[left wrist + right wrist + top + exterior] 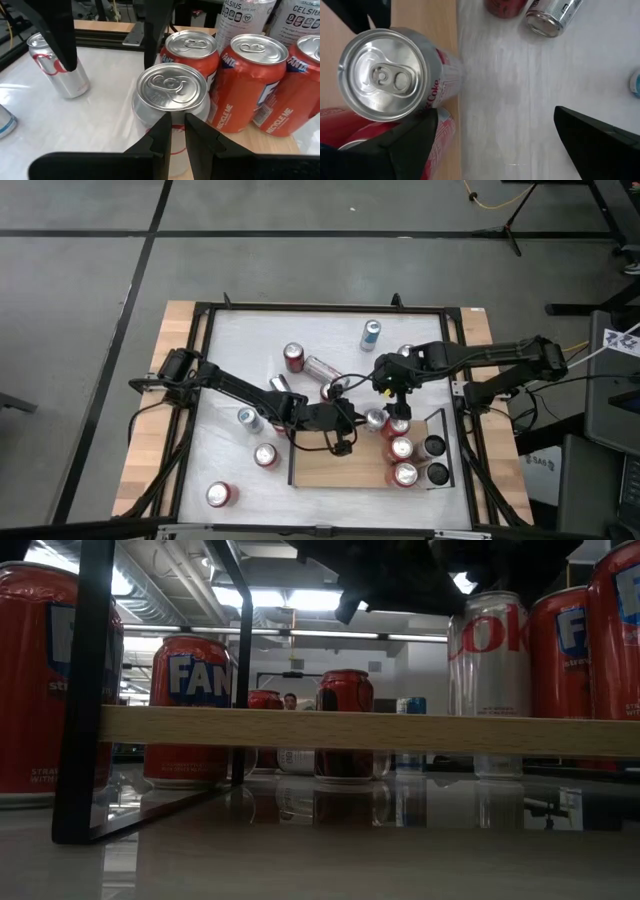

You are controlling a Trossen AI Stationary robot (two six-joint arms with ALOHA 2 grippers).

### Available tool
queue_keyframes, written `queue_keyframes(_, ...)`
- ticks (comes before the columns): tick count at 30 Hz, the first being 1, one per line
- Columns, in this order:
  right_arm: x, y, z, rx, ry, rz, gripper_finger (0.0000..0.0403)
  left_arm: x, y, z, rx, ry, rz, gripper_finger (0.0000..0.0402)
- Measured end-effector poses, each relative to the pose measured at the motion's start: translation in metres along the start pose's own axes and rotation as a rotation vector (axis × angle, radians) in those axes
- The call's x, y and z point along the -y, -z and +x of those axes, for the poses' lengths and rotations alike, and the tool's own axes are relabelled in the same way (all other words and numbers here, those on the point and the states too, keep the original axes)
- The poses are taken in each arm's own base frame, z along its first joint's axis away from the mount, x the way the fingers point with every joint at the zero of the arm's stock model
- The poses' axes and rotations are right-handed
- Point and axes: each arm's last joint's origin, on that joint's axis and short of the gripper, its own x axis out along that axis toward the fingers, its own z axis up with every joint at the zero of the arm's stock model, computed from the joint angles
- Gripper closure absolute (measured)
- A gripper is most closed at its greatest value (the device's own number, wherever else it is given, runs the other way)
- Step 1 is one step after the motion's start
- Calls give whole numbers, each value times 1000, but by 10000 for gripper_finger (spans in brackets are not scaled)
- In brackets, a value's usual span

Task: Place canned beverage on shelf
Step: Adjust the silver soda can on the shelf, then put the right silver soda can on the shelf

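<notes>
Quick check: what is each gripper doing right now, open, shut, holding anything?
Left gripper: nearly shut, pinching the silver can at its rim.
Right gripper: open, empty, above the white table just behind the shelf.

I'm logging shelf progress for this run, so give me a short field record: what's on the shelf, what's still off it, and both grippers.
shelf: wooden board, cans grouped at its right end
silver Coke can: upright at the shelf's edge, beside the red Fanta cans
loose cans: several on the white table, one lying on its side
left gripper: nearly shut, pinching the silver can at its rim
right gripper: open, above the white table just behind the silver can
</notes>
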Motion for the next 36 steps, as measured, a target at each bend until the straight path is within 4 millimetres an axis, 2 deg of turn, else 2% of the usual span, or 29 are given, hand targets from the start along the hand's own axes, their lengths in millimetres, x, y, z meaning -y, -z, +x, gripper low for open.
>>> queue_keyframes(6,1,0,0,1,23,1,10,2,-4,-5,16,17,8,357)
queue_keyframes(10,1,-1,-2,9,23,3,10,2,-16,-16,47,24,28,357)
queue_keyframes(16,0,-9,-16,51,46,2,10,-3,-33,-35,71,29,69,357)
queue_keyframes(22,1,-14,-36,67,122,-29,10,-14,-52,-68,50,16,118,357)
queue_keyframes(27,5,-15,-53,68,173,-59,10,-32,-69,-103,23,-5,130,357)
queue_keyframes(36,44,3,-82,83,246,25,10,-65,-86,-162,-25,-73,173,357)
